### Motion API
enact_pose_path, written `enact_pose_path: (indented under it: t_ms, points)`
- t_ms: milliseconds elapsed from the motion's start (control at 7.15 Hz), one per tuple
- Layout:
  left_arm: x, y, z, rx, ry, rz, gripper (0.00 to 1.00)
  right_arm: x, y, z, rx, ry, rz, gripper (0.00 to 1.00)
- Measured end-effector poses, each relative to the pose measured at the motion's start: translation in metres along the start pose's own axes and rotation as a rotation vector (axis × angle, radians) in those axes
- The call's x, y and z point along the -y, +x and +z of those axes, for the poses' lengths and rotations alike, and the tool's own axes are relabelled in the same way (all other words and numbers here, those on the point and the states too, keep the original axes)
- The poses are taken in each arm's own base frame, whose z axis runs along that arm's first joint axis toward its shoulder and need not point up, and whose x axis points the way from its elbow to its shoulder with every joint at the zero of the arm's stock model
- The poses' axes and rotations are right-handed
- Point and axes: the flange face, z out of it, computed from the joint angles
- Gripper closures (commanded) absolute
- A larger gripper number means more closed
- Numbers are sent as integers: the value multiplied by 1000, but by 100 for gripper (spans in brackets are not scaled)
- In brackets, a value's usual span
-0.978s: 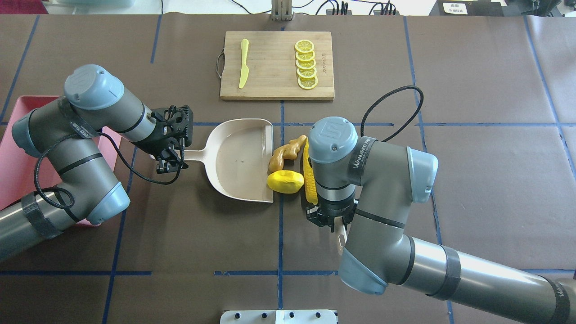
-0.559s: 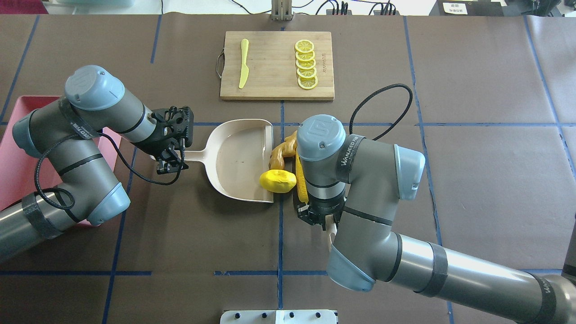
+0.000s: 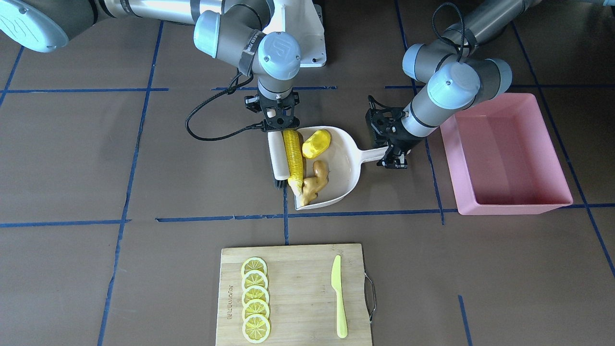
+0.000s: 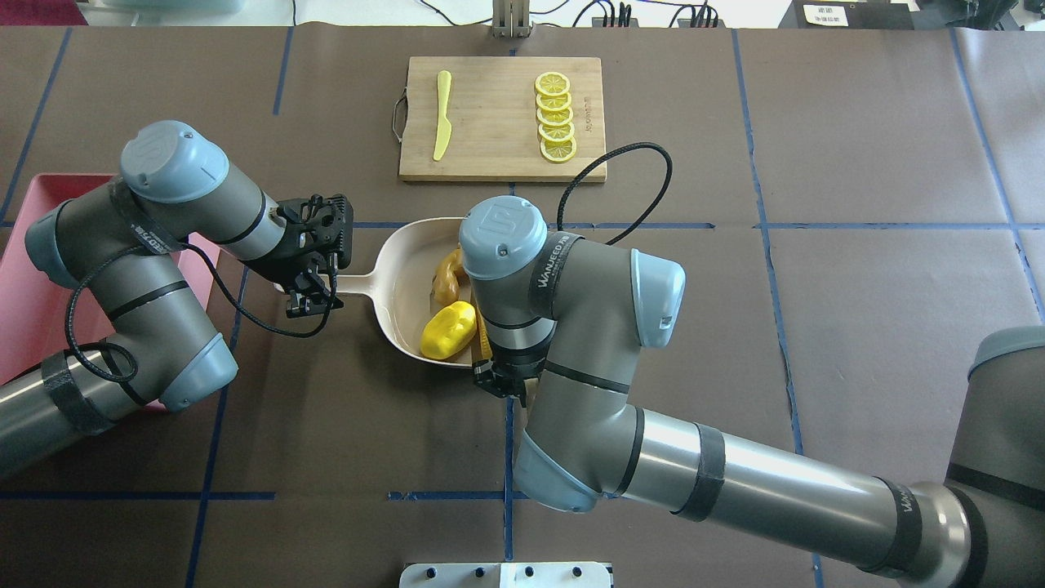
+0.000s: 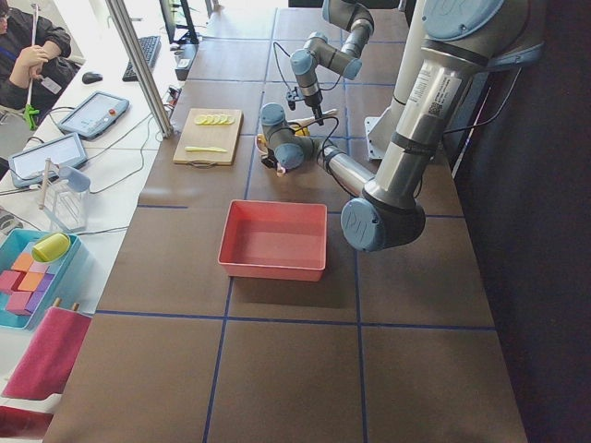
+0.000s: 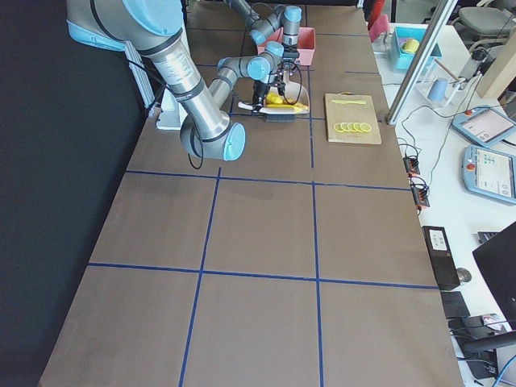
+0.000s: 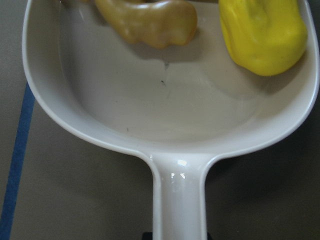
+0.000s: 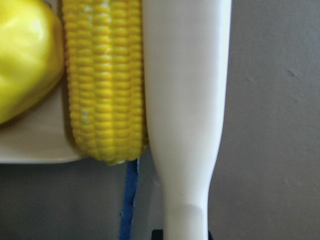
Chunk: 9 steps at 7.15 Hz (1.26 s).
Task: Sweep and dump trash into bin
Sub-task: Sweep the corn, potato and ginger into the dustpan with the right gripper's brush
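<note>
My left gripper [image 4: 314,290] is shut on the handle of a beige dustpan [image 4: 404,278] that lies flat on the table. The ginger root [image 3: 314,182] and the yellow oval fruit [image 3: 316,143] lie inside the pan. The corn cob [image 3: 293,156] lies along the pan's open mouth, pressed by a white brush [image 3: 277,161]. My right gripper [image 3: 278,122] is shut on that brush's handle [image 8: 185,100]. In the overhead view my right arm hides most of the corn. The pink bin [image 3: 514,209] stands empty beyond the dustpan's handle, on my left.
A wooden cutting board [image 3: 293,269] with a row of lemon slices [image 3: 254,298] and a lime-green knife [image 3: 340,298] lies across the table from me. In the overhead view my left arm covers part of the bin [image 4: 24,318].
My right arm has swept the brush to the left, pushing the corn, fruit and ginger from the table into the dustpan. The left arm and the dustpan have stayed put.
</note>
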Motion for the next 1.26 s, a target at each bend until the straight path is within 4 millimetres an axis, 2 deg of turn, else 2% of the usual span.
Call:
enact_pose_path:
  t_ms: [419, 839, 978, 1258]
  points:
    - [1, 0, 0, 1, 0, -1, 100, -10, -26, -7, 30, 5, -27, 100]
    - [2, 2, 2, -3, 0, 0, 100, -12, -37, -21, 59, 21, -36, 100]
    - [2, 4, 4, -7, -1, 2, 100, -11, -39, -26, 74, 32, -38, 100]
    - [3, 6, 6, -10, -2, 5, 100, 1, -30, -35, 84, 48, -23, 100]
